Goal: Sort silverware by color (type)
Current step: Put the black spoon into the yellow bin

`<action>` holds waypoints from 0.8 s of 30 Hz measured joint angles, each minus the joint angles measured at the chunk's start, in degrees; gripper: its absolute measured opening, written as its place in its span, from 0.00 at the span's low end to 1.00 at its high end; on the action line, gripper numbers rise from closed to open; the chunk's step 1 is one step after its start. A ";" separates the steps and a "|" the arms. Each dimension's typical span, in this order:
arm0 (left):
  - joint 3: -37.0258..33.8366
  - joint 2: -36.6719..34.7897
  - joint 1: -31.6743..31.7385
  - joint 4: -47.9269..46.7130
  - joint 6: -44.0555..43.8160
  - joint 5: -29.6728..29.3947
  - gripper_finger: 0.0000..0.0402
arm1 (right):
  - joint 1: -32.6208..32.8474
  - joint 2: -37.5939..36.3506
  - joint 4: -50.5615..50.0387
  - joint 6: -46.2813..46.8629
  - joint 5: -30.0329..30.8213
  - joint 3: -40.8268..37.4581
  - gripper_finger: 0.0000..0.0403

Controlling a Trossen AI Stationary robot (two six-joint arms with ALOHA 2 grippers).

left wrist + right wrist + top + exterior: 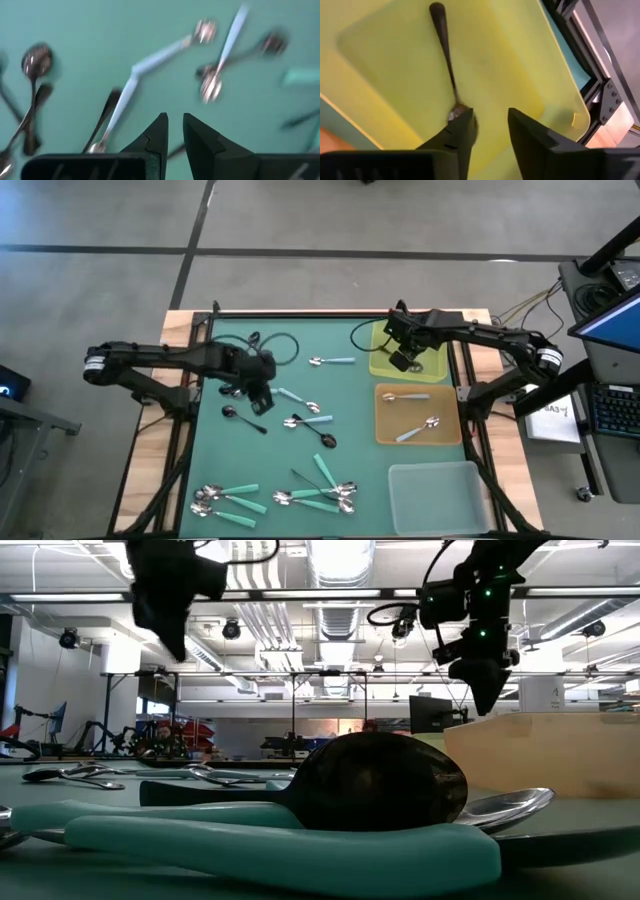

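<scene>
The right gripper (403,360) hangs over the yellow tray (384,363) at the far right part of the green mat (300,420). In the right wrist view its two fingers (462,135) stand apart with a clear gap and nothing between them. A dark-handled spoon (445,55) lies flat on the yellow tray, with its bowl just beside one fingertip; whether they touch cannot be told.

The left gripper (260,402) is above the middle-left part of the mat. In the left wrist view its fingers (157,132) are near each other, with only a narrow gap, and they hold nothing. Under it several spoons lie loose on the mat; among them is a light blue-handled spoon (150,60).

The orange tray (417,414) is just beside the yellow one, on the near side, and it carries two light-handled spoons (416,427). The clear tray (438,494) lies at the near right corner.

The other silverware is spread over the mat: one light blue-handled spoon (332,361) is near the yellow tray, a black spoon (243,418) lies by the left gripper, and two groups of teal-handled spoons (320,494) lie at the near edge. In the low view, the spoons at the near edge fill the foreground.
</scene>
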 joint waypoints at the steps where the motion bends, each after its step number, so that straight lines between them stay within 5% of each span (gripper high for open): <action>1: -0.58 0.48 -0.42 -0.55 1.41 0.01 0.10 | 0.00 0.00 0.04 0.00 -0.02 0.32 0.32; 13: -8.78 6.88 -1.81 8.79 11.94 0.30 0.10 | 0.00 0.00 1.51 0.14 0.42 1.76 0.37; 24: -15.34 7.87 -7.72 10.85 19.94 8.89 0.10 | 0.00 0.00 1.43 0.76 0.30 1.74 0.37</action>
